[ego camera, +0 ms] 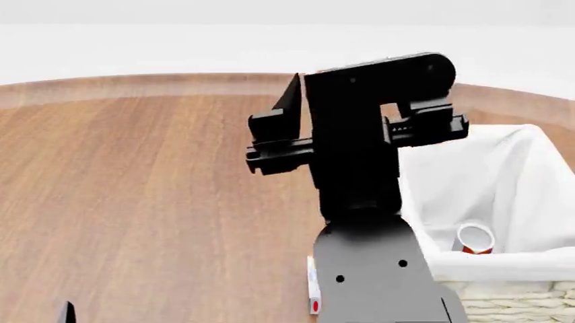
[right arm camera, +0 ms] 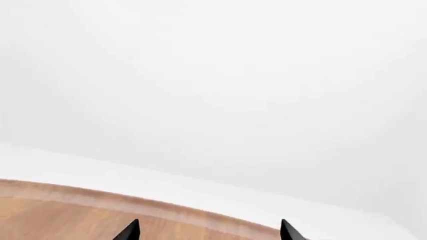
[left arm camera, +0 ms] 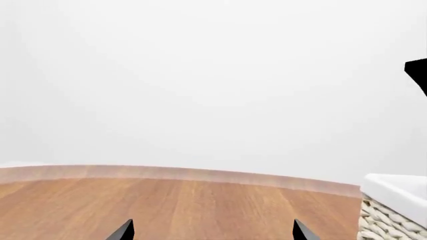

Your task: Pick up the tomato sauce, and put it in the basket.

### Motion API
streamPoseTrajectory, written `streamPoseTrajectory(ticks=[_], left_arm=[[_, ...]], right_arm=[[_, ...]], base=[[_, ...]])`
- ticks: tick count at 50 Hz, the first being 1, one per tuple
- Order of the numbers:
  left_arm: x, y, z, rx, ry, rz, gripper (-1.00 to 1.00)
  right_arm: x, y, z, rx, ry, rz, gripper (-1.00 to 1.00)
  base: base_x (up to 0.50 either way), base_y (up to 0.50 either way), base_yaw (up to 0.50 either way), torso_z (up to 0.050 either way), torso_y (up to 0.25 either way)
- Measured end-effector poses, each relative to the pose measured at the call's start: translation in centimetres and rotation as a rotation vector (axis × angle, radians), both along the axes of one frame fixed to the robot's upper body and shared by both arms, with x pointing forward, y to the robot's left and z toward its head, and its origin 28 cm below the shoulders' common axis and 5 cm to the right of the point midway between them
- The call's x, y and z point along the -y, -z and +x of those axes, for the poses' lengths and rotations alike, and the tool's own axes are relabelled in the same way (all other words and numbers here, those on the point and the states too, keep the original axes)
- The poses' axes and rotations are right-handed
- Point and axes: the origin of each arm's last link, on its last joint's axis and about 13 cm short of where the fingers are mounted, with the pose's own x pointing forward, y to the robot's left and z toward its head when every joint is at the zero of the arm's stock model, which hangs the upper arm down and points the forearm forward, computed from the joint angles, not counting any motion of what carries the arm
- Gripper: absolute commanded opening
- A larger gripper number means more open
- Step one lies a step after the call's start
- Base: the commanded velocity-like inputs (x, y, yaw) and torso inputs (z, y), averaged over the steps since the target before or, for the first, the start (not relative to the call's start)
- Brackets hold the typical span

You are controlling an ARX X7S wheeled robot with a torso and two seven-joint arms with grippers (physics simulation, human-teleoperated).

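The tomato sauce, a small can with a red label and silvery top, lies tilted inside the basket, a cream wicker basket with a white liner at the right of the head view. My right gripper is raised high over the table just left of the basket, well above the can. In the right wrist view this gripper is open, with only table edge and white wall between its tips. My left gripper is open over bare wood, and the basket's corner shows beside it.
The round wooden table has a pale rim at the far side, with a white wall behind. A small white-and-red object stands half hidden behind my right arm, close to the basket's left wall. One left fingertip shows at the lower left.
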Motion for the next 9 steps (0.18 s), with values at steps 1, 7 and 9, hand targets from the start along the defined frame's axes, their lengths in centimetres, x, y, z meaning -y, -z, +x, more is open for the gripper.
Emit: streamPoseTrajectory(ticks=[1, 7, 9], left_arm=[[0.0, 0.0, 0.0, 0.0, 0.0, 0.0, 1.0], [0.1, 0.1, 0.0, 0.0, 0.0, 0.0, 1.0], [0.1, 0.1, 0.0, -0.001, 0.0, 0.0, 1.0]], right_arm=[[-0.4, 0.2, -0.7, 0.01, -0.016, 0.007, 1.0], [-2.4, 1.9, -4.9, 0.06, -0.084, 0.008, 1.0], [-3.0, 2.7, -6.2, 0.067, -0.104, 0.004, 1.0]], base=[[0.0, 0.0, 0.0, 0.0, 0.0], [0.0, 0.0, 0.0, 0.0, 0.0], [0.0, 0.0, 0.0, 0.0, 0.0]])
